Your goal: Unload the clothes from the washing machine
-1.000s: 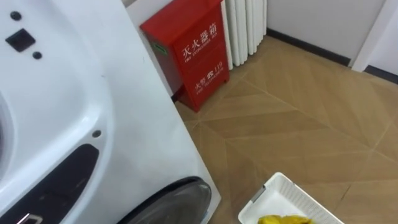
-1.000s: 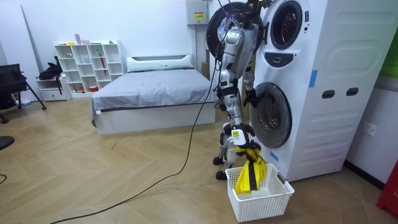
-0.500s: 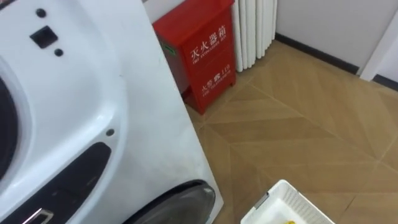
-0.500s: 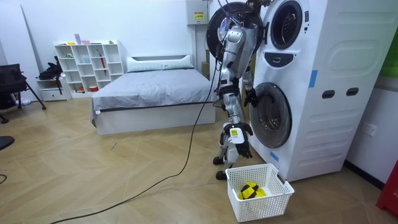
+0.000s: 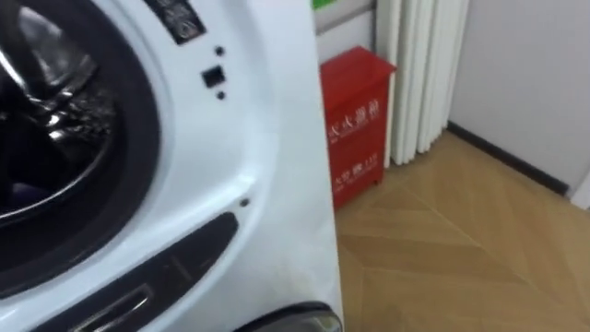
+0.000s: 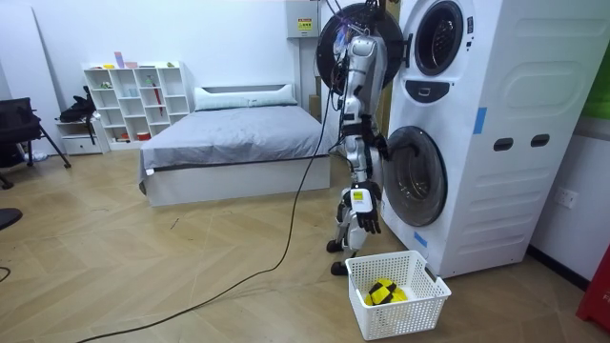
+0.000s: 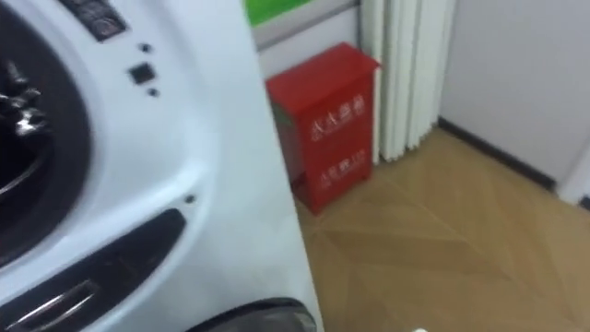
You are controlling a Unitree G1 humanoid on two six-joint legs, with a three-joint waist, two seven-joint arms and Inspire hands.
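Clothes show as 1 yellow piece (image 6: pixel 384 292), bunched on the bottom of the white basket (image 6: pixel 415 312). The basket stands on the wooden floor (image 6: pixel 191 276) just in front of the lower washing machine door (image 6: pixel 412 176).

The robot stands upright, close against the white washing machine stack (image 6: pixel 496 143), and faces it. The basket is by its feet.

The right hand (image 6: pixel 363 215) hangs low at the end of a straight arm, above the basket's near corner. Its fingers hang loose and apart, pointing down. It holds nothing and touches neither the basket nor the yellow piece.

The left hand (image 6: pixel 379 146) shows as a dark shape close to the body, by the edge of the lower door. Whether it is spread or closed I cannot tell.

The upper door (image 6: pixel 341 40) stands swung open beside the robot's head.

The 2 eye views look at the upper drum opening (image 5: pixel 55 138), with its dark ring and shiny metal inside. What lies in the drum I cannot tell. Right of the machine a red cabinet (image 5: pixel 355 124) stands against the wall, with a white radiator (image 5: pixel 419 74) just beside it.
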